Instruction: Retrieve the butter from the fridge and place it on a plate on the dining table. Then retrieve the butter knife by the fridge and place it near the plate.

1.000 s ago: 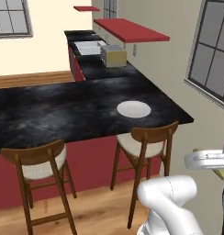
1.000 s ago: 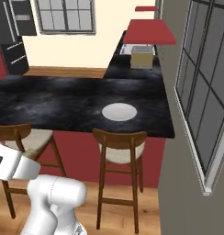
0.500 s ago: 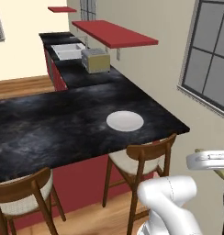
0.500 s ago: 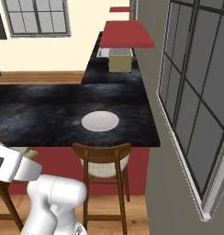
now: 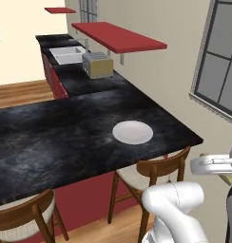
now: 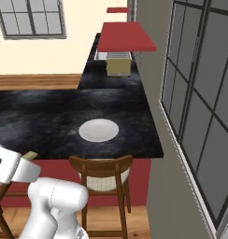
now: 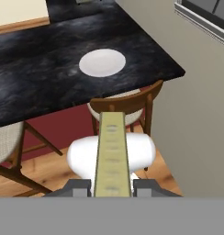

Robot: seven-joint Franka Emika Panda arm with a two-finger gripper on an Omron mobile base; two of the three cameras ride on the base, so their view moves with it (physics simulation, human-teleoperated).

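- Hand view shows the butter (image 7: 113, 153), a pale yellow-olive stick, held between the two dark fingers (image 7: 79, 187) of the gripper (image 7: 113, 188). The jaws are closed tight on its near end.
- The stick points away from the hand, toward the dining table (image 7: 36, 87).
- The butter is up in the air, in front of the table and not over it. Below it are a wooden chair (image 7: 127, 103) and the wood floor (image 7: 49, 172).
- A white plate (image 7: 102, 62) lies flat on the black table top, near the table's right end. Nothing is on the plate.
- A second chair (image 7: 8, 142) stands to the left, partly under the table.
- Left base view shows the plate (image 5: 132, 132) on the black slab (image 5: 51, 137), close to the corner by the wall.
- In that view the end of the hand (image 5: 214, 165) is at the right edge, lower than the table top and well apart from the plate. A bit of the yellow butter (image 5: 228, 178) peeks out under it.
- A chair (image 5: 153, 173) is tucked in just under the plate's side of the table, and another chair (image 5: 25, 220) is at the lower left.
- Farther back on the counter stand a toaster (image 5: 98, 65) and a sink (image 5: 66, 54). A red shelf (image 5: 119, 36) hangs on the wall above them.
- A dark window (image 5: 222, 76) is on the right wall.
- Right base view shows the plate (image 6: 98, 130) on the table (image 6: 36, 121) with a chair (image 6: 104, 175) right below it.
- In that view the tip of the butter (image 6: 31, 156) sticks out by the white arm at the lower left.
- Big windows (image 6: 200, 98) fill the right side.
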